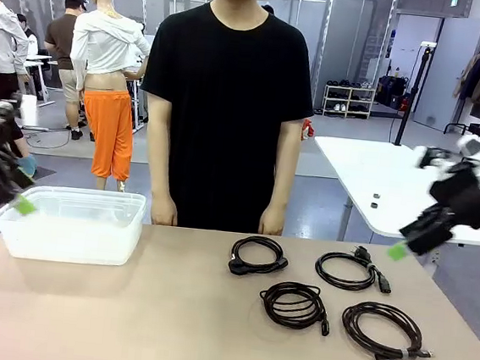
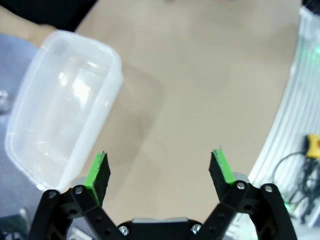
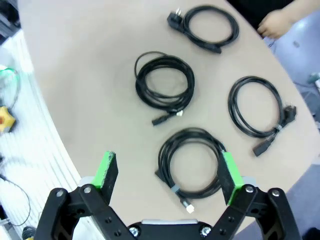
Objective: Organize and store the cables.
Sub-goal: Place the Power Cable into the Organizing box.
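Four thin black cables are lying as flat round coils on the right half of the beige tabletop (image 1: 166, 326), none of them touching. The far-left coil (image 1: 258, 255) is sitting nearest the person, and the far-right coil (image 1: 346, 270) is lying beside it. The near-left coil (image 1: 294, 304) is resting closer to me, and the near-right coil (image 1: 381, 328), bound with a pale tie band, is lying nearest the right edge.

I am holding my right gripper (image 3: 170, 172) above that banded coil with the green pads spread wide and nothing between them. My left gripper (image 2: 160, 170) is hanging equally wide and empty over the table's left side, just beside the clear rectangular plastic tub (image 1: 72, 240), which is standing with nothing in it, well apart from the cables.

The person in the black T-shirt (image 1: 226, 102) is standing at the far edge, both arms hanging down.
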`<state>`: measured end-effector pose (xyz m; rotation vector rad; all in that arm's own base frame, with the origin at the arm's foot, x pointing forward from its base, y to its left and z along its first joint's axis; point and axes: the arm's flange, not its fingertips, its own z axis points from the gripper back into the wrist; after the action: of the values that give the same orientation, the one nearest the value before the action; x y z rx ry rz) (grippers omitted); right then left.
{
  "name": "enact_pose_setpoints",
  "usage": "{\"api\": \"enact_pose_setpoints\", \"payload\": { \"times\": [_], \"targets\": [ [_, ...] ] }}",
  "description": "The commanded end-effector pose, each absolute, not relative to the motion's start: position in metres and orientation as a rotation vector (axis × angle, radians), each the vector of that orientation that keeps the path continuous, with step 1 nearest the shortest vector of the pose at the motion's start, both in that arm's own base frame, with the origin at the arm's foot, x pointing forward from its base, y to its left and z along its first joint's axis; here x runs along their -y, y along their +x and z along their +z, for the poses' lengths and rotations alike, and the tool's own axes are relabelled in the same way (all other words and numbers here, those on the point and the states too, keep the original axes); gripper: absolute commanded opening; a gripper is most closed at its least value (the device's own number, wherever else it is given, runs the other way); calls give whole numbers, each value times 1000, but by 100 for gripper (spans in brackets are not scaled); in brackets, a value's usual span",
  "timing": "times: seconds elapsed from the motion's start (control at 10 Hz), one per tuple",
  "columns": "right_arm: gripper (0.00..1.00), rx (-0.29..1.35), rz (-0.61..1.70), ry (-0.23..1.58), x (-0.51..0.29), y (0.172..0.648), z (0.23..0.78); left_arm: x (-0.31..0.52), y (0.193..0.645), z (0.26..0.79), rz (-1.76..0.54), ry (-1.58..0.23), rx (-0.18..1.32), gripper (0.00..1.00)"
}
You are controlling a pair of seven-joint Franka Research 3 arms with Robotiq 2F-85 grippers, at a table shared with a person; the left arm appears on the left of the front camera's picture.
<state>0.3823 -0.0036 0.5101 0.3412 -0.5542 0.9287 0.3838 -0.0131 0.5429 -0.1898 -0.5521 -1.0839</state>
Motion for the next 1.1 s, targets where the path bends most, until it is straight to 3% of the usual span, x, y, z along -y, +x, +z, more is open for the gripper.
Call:
{"api": "enact_pose_setpoints", "payload": {
  "times": [0.0,0.5,0.7,0.8,1.0],
  "targets": [
    [100,584,905,379,60,357,512,-37,366,534,-1146,-226,628,100],
    [100,776,679,408,178,257,495,-144,317,511,-925,-282,851,100],
    [100,789,649,389,183,252,492,-142,317,511,-914,-278,851,100],
    [100,763,637,433,177,256,488,-135,317,511,-941,-319,778,100],
    [100,770,629,386,203,254,505,-157,314,512,-889,-277,842,100]
  ]
}}
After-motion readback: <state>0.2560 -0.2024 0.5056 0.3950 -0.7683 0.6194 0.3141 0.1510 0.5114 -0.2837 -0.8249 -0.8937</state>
